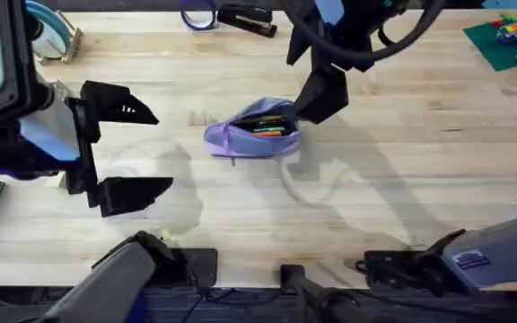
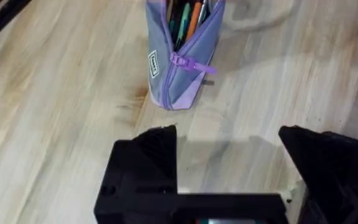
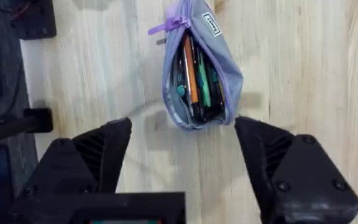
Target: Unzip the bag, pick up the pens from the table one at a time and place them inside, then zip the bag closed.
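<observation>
Lavender bag (image 1: 251,133) unzipped on desk (image 1: 402,161), pens (image 3: 194,78) inside; left gripper (image 1: 126,148) and right gripper (image 3: 182,152) fingers spread. Advised: steadying far end, pulling purple tab (image 2: 191,63) straight.

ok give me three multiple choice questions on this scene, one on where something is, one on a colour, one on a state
1. Where is the black stapler?
A. at the table's far edge, beyond the bag
B. inside the bag
C. between the left hand's fingers

2. What colour is the bag?
A. red
B. lavender-purple
C. yellow

3. How is the bag's zipper?
A. zipped fully shut
C. torn off and lying on the table
B. open, with pens showing inside

Answers:
1. A, it lies near the far edge of the table in the overhead view.
2. B, its fabric is lavender in all three views.
3. B, the right wrist view shows the mouth gaping with an orange pen and other pens inside, while both the left hand and the right hand are open and hold nothing.
</observation>
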You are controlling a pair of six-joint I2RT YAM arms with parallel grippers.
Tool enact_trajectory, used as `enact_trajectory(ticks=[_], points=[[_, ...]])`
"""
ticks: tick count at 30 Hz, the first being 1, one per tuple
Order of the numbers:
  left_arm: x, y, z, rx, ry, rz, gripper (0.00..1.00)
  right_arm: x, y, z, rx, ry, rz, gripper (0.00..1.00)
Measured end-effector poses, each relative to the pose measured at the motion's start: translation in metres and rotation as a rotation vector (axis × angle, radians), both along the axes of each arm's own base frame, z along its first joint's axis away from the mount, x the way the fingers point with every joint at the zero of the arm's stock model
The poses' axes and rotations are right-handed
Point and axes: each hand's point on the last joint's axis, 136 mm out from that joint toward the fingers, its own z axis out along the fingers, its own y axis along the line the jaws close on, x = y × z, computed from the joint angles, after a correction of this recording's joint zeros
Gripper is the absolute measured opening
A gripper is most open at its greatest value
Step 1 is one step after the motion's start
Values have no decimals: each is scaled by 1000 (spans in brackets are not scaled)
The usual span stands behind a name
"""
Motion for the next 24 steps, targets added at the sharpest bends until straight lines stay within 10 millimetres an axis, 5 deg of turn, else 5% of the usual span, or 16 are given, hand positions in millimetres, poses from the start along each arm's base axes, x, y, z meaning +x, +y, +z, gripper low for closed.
enact_trajectory(ticks=[10, 24], points=[[8, 6, -13, -63, 71, -14, 994, -3, 3, 0, 4, 89, -148, 995], [14, 12, -15, -34, 36, -15, 993, -37, 37, 6, 40, 428, -521, 996]])
